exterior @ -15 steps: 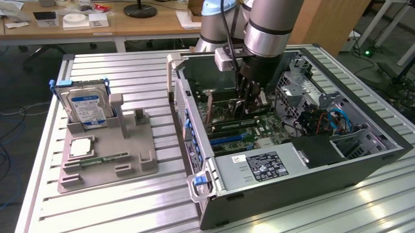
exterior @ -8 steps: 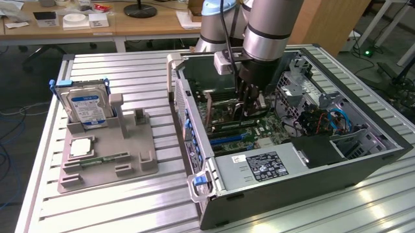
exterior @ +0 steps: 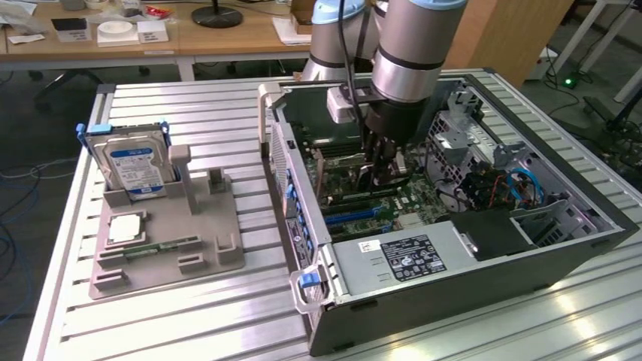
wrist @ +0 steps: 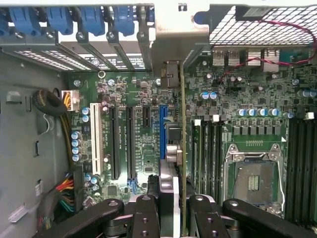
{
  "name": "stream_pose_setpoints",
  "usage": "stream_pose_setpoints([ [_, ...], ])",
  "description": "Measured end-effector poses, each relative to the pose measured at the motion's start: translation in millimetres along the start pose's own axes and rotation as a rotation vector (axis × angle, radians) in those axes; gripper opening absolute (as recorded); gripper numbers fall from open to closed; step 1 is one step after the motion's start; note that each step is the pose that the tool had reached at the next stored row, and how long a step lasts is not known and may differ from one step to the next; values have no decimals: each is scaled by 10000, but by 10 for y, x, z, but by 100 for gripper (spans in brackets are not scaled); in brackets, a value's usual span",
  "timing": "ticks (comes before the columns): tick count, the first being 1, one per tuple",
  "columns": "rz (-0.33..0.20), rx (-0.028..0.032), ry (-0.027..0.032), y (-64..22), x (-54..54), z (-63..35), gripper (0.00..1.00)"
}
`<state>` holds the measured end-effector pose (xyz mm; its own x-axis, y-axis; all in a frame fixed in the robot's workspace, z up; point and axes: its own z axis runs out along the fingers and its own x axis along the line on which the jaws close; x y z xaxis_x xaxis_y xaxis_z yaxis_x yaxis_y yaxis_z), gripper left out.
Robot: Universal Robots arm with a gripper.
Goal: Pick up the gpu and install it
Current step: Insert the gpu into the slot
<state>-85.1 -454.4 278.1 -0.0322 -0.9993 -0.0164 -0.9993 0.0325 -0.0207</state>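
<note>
One arm (exterior: 411, 60) comes down almost straight from above into the open computer case (exterior: 452, 263), which lies on its side on the slatted bench (exterior: 201, 323). Its wrist points downward, and the pincer (exterior: 386, 162) sits low among the parts inside the case.

In the wrist view the pincer (wrist: 173, 210) is pinching the gpu (wrist: 183, 114), with one black finger on each face of the card. The gpu stands on edge over the motherboard (wrist: 129, 89), just beside the long blue slot (wrist: 162, 124) and between that slot and the memory slots (wrist: 208, 148). Its silver bracket (wrist: 181, 34) reaches the case's rear wall, next to the row of blue-latched slot covers (wrist: 94, 22). Whether the card's edge is seated in a slot cannot be told.

On the exterior view's left, well apart from the case, a grey holder (exterior: 201, 252) carries an upright hard drive (exterior: 135, 165) and a slim memory stick (exterior: 161, 246).
</note>
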Motion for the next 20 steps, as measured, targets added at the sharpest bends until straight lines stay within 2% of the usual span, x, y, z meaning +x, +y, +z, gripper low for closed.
stream_pose_setpoints([
  [6,0,-28,-1,36,13,60,28],
  [14,2,-43,-1,38,49,152,28],
  [20,1,-84,2,45,52,210,28],
])
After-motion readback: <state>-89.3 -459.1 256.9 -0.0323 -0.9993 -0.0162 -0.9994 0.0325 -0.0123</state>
